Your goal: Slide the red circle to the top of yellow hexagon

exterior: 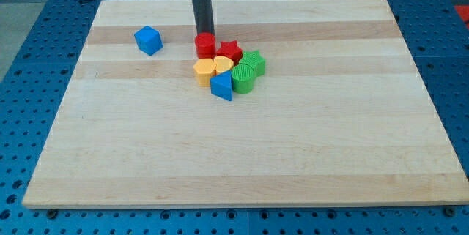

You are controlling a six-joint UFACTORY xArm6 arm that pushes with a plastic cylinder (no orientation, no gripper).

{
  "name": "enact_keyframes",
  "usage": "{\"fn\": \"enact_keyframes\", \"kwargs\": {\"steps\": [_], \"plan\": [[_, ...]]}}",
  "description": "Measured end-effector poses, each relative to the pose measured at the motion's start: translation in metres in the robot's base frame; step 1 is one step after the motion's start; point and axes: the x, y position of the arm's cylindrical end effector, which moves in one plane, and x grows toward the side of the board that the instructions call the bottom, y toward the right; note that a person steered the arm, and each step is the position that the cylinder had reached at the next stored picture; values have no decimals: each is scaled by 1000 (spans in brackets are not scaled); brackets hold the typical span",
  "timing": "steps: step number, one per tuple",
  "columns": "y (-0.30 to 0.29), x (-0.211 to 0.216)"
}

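The red circle (205, 45) stands just above the yellow hexagon (204, 69), touching or nearly touching it. My tip (204, 35) is right behind the red circle, at its top edge, and seems to touch it. The rod rises straight up out of the view's top. A red star (230, 51) sits to the right of the red circle.
A yellow heart (223, 64), a blue triangle (221, 86) and two green blocks (244, 80) (253, 63) crowd the right and bottom of the hexagon. A blue cube (148, 40) stands alone at the upper left. The wooden board (242, 154) lies on a blue perforated table.
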Motion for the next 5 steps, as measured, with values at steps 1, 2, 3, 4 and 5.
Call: {"fn": "enact_keyframes", "kwargs": {"steps": [1,2,3,4,5], "plan": [[-1,8],[-1,18],[-4,25],[-5,6],[-24,-24]]}}
